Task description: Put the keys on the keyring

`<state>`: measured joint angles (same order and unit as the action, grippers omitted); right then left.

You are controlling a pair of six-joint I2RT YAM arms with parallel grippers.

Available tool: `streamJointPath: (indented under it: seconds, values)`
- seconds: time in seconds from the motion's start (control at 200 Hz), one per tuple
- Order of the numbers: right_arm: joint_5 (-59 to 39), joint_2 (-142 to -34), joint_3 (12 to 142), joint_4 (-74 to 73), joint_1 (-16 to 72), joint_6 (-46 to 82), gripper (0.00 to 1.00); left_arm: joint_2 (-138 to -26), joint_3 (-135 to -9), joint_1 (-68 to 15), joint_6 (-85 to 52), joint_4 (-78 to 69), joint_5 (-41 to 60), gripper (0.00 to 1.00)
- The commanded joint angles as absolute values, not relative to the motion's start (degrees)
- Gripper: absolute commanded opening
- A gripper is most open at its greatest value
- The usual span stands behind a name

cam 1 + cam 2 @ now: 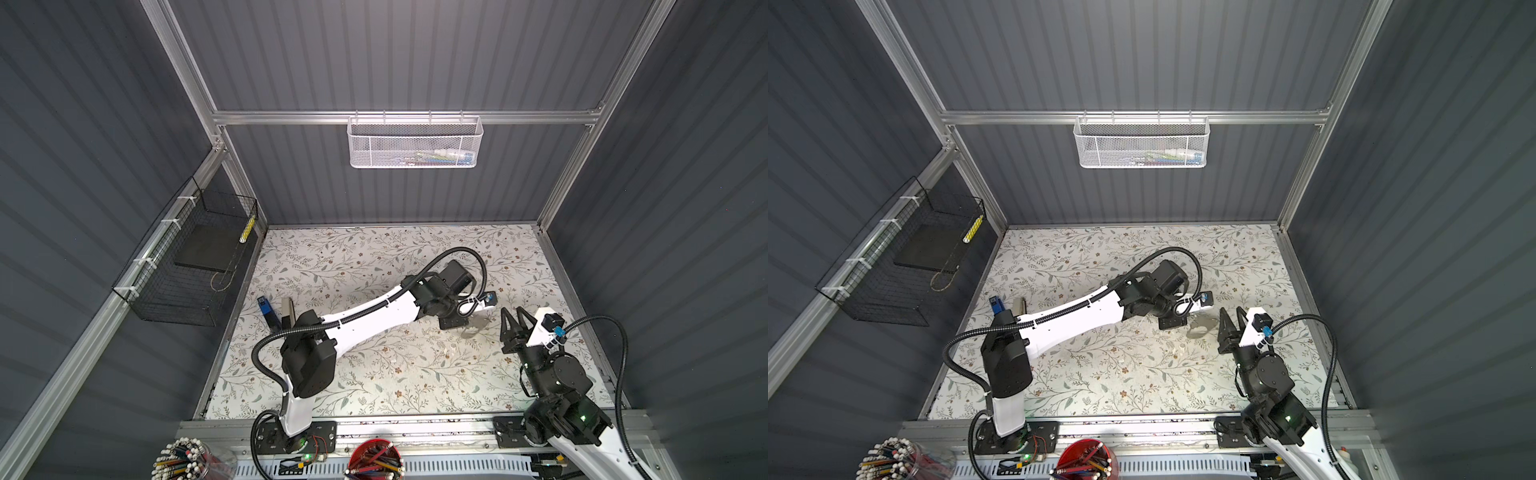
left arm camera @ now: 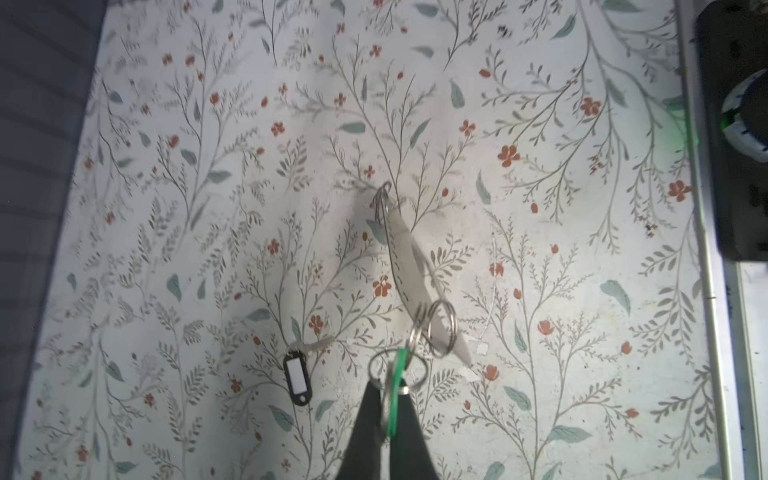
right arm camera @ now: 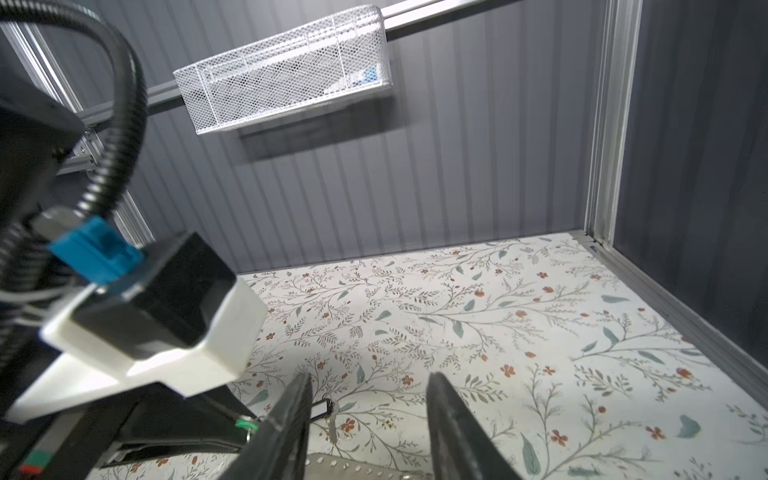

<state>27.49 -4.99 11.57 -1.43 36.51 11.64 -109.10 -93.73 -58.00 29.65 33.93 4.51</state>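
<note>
Item, keyring [image 2: 409, 266]: pale grey flat loop, a row of small holes along one edge. It hangs right of centre above the floral table [image 1: 374, 257], between the two grippers. In both top views it is only a faint grey shape [image 1: 1202, 328] just beside the left wrist. The left wrist view shows it nearly edge-on. The right wrist view catches only its holed edge [image 3: 353, 467].

Item, green key tag [image 2: 394, 399]: seen edge-on, pinched between the closed fingers of the left gripper [image 2: 388, 390]. Thin wire rings [image 2: 440, 328] overlap the keyring's near end; I cannot tell whether they are threaded through. The arm hides this tag in the top views. The right wrist view shows a green speck [image 3: 245, 424].

Item, black key tag [image 2: 297, 380]: plain white insert, small metal key attached. It lies flat on the table, apart from the keyring, and also shows in the right wrist view [image 3: 322, 407].

Item, right gripper [image 1: 515, 318]: jaws apart, holding nothing, near the keyring.

Surroundings: white mesh basket [image 1: 415, 141] on the rear rail, its contents too blurred to read. Black wire basket [image 1: 187, 257] on the left wall. Two pencil pots [image 1: 376, 459] at the front edge.
</note>
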Motion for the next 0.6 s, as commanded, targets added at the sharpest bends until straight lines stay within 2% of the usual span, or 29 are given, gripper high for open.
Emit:
streamJointPath:
  seconds: [0.0, 0.215, 0.45, 0.59]
  values:
    - [30.95, -7.28, 12.92, 1.90, 36.50, 16.80, 0.45, -105.06, -85.77, -54.21, 25.04, 30.10, 5.60, 0.00]
    - [29.40, -14.34, 14.87, 3.48, 36.47, 21.77, 0.46, -103.03, -75.09, -51.82, 28.26, 31.96, -0.87, 0.00]
    - [26.27, -23.42, 13.76, 0.84, 36.41, 31.03, 0.45, -103.08, -69.87, -50.96, 30.09, 34.67, -5.63, 0.00]
    - [24.90, -30.83, 14.47, -1.22, 36.50, 35.03, 0.44, -103.55, -68.50, -48.45, 30.32, 35.88, -5.08, 0.00]
